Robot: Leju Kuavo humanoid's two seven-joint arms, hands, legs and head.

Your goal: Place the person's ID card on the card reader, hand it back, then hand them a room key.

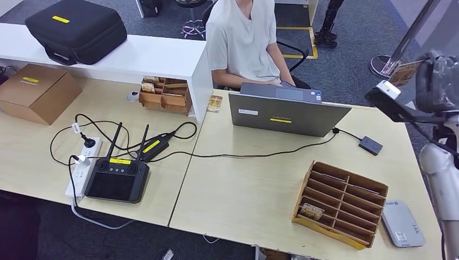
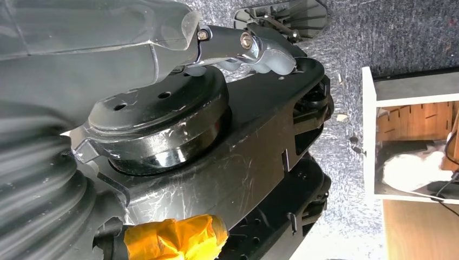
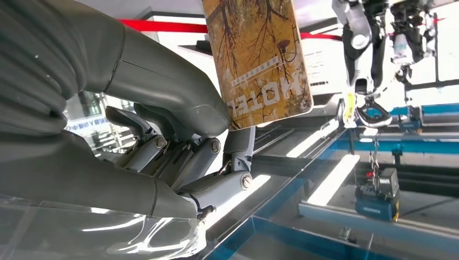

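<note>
My left hand [image 2: 238, 49] is mostly hidden by dark body parts, so I cannot tell its state. My right hand [image 3: 178, 141] is raised high beyond the surface [image 1: 243, 184], pinching the room key [image 3: 260, 59] between thumb and fingers, the card's top cut off.

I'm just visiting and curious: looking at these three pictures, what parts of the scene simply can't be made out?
- Person: head cut off by the head view's top edge.
- Laptop: screen faces away, so its content is hidden.
- Card pinched by the right hand: its top runs off the right wrist view's edge; the head view shows it tiny.
- Left hand: mostly hidden behind dark robot parts, so its state is unclear.
- Card reader: markings too small.
</note>
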